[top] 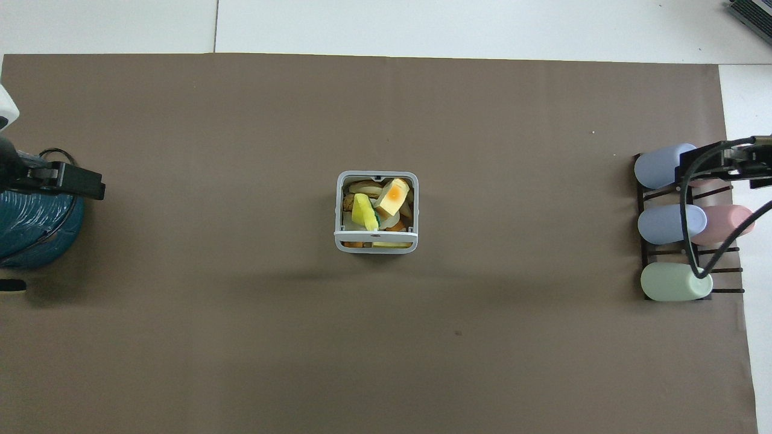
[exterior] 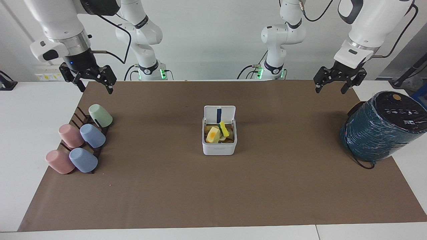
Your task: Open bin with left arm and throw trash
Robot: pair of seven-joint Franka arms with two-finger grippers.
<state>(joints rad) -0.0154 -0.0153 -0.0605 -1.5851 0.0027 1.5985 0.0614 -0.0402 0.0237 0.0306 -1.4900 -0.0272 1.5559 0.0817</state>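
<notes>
Brown mat [exterior: 213, 186], bin [exterior: 219, 146] lid up, trash [exterior: 213, 135] inside.
Both my grippers hang empty, jaws apart: left gripper [exterior: 334, 86], right gripper [exterior: 94, 86].

Bin [exterior: 219, 146] mid-surface, trash [exterior: 214, 135] inside it; cup rack [exterior: 87, 135] at right arm's end, appliance [exterior: 380, 128] at left arm's end.

Open mat [exterior: 213, 186] around bin [exterior: 219, 148], cups [exterior: 81, 140] aside

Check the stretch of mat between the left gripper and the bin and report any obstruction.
Nothing visible stands between them. The left gripper, open, hangs over the mat's edge near the teal appliance; only bare brown mat lies toward the bin, whose lid is already up.
</notes>
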